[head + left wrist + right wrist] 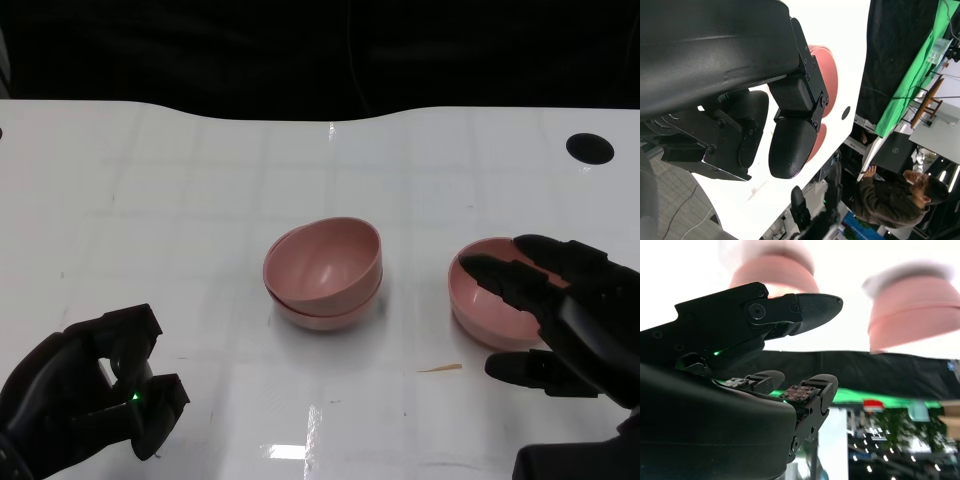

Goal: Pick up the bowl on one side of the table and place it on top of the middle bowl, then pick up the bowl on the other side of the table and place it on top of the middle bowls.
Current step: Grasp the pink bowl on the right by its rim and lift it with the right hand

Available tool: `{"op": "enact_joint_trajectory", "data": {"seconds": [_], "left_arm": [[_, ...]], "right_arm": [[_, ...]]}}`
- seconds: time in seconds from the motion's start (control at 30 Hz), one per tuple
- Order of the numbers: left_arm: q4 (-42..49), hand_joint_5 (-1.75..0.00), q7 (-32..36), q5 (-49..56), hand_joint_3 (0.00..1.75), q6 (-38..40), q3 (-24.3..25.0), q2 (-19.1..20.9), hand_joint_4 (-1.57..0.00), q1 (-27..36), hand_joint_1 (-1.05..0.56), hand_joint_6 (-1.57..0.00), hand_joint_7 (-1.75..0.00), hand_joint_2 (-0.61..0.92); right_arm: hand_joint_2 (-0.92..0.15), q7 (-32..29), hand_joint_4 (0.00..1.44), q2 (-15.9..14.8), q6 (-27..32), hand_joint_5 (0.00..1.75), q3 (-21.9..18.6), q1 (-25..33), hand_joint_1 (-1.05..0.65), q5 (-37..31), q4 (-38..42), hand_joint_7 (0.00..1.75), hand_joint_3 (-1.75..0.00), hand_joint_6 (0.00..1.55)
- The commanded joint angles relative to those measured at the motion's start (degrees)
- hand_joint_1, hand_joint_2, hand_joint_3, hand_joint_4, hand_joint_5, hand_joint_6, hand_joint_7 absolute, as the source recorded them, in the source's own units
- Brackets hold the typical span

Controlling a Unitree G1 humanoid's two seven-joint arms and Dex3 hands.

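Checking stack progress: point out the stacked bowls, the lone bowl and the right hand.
stacked bowls (325,262): head view, inner wall of the tilted top bowl.
lone bowl (480,308): head view, inside near its left rim.
right hand (570,305): head view, middle of the hand.

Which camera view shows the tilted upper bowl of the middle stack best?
The head view: the upper bowl shows whole, leaning on the lower bowl. The left wrist view hides most of it behind the left hand; the right wrist view shows it blurred.

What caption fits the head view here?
Two pink bowls stacked mid-table, upper one tilted; right hand open over the remaining bowl; left hand empty, fingers curled.
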Motion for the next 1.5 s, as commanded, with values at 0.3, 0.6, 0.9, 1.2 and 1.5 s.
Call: {"op": "enact_joint_trajectory", "data": {"seconds": [0.3,0.6,0.9,1.2,1.5], "left_arm": [[-1.15,-1.75,1.66,0.52,1.60,0.51,0.77,0.43,-1.33,0.23,0.27,-1.06,-1.75,0.92],[-1.50,-1.75,2.44,0.73,1.55,0.42,0.58,0.17,-1.27,0.37,0.26,-1.03,-1.75,0.92],[-3.50,-1.75,4.78,-0.16,1.55,2.01,0.48,-0.42,-1.23,0.74,0.25,-1.00,-1.75,0.92],[-5.44,-1.75,7.60,-0.93,1.55,4.22,0.93,-1.51,-1.21,0.95,0.23,-0.99,-1.75,0.92],[-5.65,-1.75,7.62,-0.69,1.52,4.19,1.07,-1.52,-1.17,1.15,0.23,-0.96,-1.75,0.92]], "right_arm": [[-0.92,-6.53,0.39,-4.00,2.71,0.01,6.33,-5.43,-0.84,0.81,12.69,0.01,-0.24,0.42],[-0.92,-6.94,0.39,-4.81,4.70,0.01,10.85,-9.81,-0.80,2.08,19.77,0.01,-0.23,0.42],[-0.92,-10.08,0.41,-4.91,3.28,0.02,15.03,-15.75,-0.78,3.14,29.48,0.01,-0.22,0.44],[-0.92,-15.12,0.45,-3.74,1.32,0.02,19.03,-21.80,-0.78,4.10,40.76,0.02,-0.22,0.48],[-0.92,-19.25,0.48,-2.25,-1.13,0.03,22.47,-26.56,-0.74,5.57,51.92,0.02,-0.23,0.51]]}}
